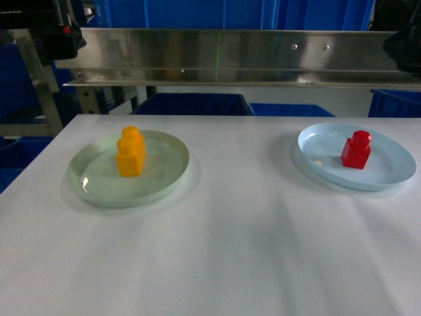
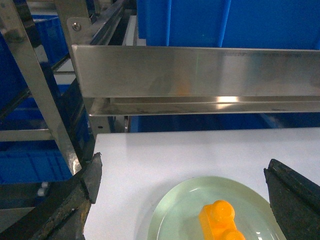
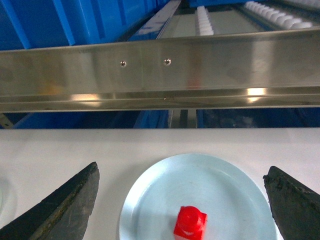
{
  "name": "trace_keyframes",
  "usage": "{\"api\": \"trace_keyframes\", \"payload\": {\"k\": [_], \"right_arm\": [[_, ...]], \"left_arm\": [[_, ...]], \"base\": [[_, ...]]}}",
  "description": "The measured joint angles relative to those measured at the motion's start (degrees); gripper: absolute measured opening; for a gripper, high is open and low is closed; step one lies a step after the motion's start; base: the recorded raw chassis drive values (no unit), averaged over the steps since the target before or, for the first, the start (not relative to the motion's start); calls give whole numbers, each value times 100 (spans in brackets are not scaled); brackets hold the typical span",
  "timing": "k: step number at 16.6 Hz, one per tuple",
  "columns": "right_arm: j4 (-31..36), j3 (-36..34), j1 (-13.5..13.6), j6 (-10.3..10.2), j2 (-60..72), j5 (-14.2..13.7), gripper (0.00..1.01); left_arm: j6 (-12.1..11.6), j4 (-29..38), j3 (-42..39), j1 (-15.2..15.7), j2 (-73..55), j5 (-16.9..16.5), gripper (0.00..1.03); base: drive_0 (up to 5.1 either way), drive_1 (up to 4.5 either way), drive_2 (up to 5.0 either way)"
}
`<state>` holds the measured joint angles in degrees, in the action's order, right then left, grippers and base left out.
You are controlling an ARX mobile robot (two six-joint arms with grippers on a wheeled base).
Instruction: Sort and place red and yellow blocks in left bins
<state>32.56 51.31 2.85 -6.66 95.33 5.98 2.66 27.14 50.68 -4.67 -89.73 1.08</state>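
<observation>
The orange-yellow block [image 1: 131,152] stands upright on a pale green plate [image 1: 99,184] at the table's left. On a pale blue plate [image 1: 388,174] at the right stands the red block [image 1: 356,150]. Both grippers show in part at the top edge of the head view. In the left wrist view my left gripper [image 2: 183,165] is open, held above and short of the yellow block [image 2: 220,222] on the green plate [image 2: 175,210]. My right gripper [image 3: 181,170] is open too, its fingers wide on either side of the blue plate [image 3: 160,190] with the red block [image 3: 190,223].
A steel rail [image 1: 223,59] runs across the back above the table's far edge, on a metal frame [image 2: 45,100]. Blue bins [image 1: 191,104] sit behind and below it, with more blue bins [image 2: 30,165] off the table's left side. The white table [image 1: 230,263] spreads toward me.
</observation>
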Motion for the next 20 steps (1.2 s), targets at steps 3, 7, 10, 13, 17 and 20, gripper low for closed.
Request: {"api": "trace_keyframes", "payload": {"k": [3, 7, 10, 13, 17, 20], "right_arm": [[-903, 1231, 173, -129, 962, -42, 98], [-1674, 2337, 173, -575, 1808, -621, 98], [-2181, 2651, 387, -549, 1971, -787, 98], [-2291, 2544, 461, -577, 2120, -911, 98], [-2074, 2221, 413, -551, 2203, -1241, 98], [-1989, 2221, 424, -599, 2369, -1182, 98]], "left_arm": [[0, -2, 0, 0, 0, 0, 98], [0, 0, 0, 0, 0, 0, 98], [2, -2, 0, 0, 0, 0, 98], [2, -2, 0, 0, 0, 2, 98], [0, -4, 0, 0, 0, 2, 98], [2, -2, 0, 0, 0, 2, 98]], "base": [[0, 0, 0], [0, 0, 0], [0, 0, 0], [0, 0, 0], [0, 0, 0], [0, 0, 0]]}}
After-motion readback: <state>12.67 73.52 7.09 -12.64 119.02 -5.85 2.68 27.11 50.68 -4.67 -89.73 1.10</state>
